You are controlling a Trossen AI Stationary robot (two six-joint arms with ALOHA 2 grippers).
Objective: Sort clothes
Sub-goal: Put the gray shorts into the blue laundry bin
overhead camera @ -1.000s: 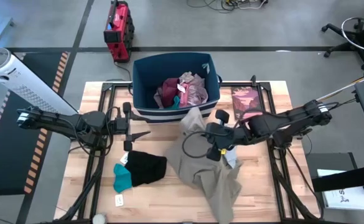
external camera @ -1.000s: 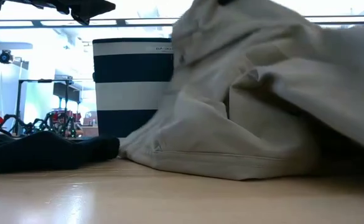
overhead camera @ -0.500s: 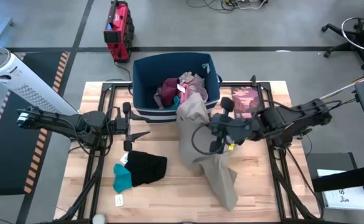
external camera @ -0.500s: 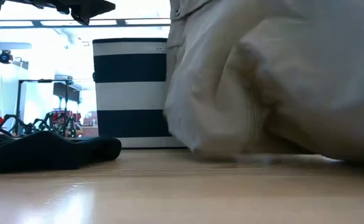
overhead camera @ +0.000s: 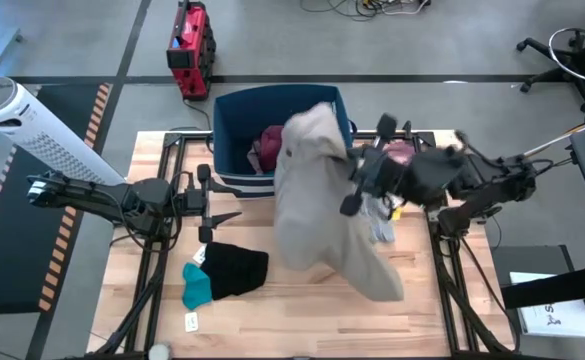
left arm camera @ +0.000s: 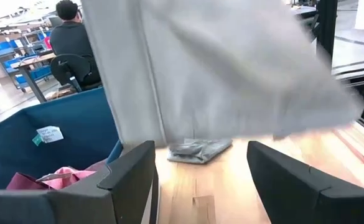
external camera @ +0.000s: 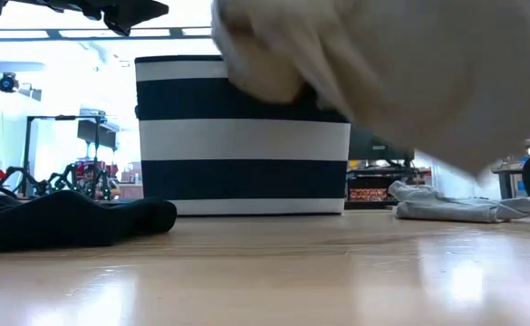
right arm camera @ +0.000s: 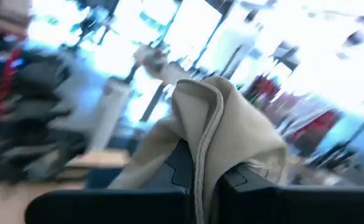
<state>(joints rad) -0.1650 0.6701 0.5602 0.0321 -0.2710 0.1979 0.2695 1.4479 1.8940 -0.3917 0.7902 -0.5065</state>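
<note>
My right gripper (overhead camera: 355,190) is shut on the large khaki-beige trousers (overhead camera: 322,215), held high just in front of the navy striped bin (overhead camera: 234,110). The trousers hang clear of the table in the low view (external camera: 409,72). My left gripper (overhead camera: 227,215) is open and empty near the bin's near left corner. Pink and maroon pieces (overhead camera: 269,145) lie inside the bin. A pale grey piece (overhead camera: 380,228) lies flat on the table under the trousers. A black piece (overhead camera: 234,268) and a teal piece (overhead camera: 197,285) lie flat at the near left. My right gripper pinches a bunched fold of the trousers with a seamed edge (right arm camera: 201,163) between its two fingers. The fingers come roughly level from the table's right. Cloth drapes over and around the fingers, hiding the tips. The trousers hang slack below, clear of the table.
A reddish book (overhead camera: 400,152) lies right of the bin, partly hidden by my right arm. A white tag (overhead camera: 191,321) lies near the front edge. A person sits beyond the table in the left wrist view (left arm camera: 70,37).
My right gripper has risen and gone toward the far edge and the bin, carrying the trousers. They have been lifted clear of the table and swing in front of the bin. The pale grey piece that lay under them now shows.
</note>
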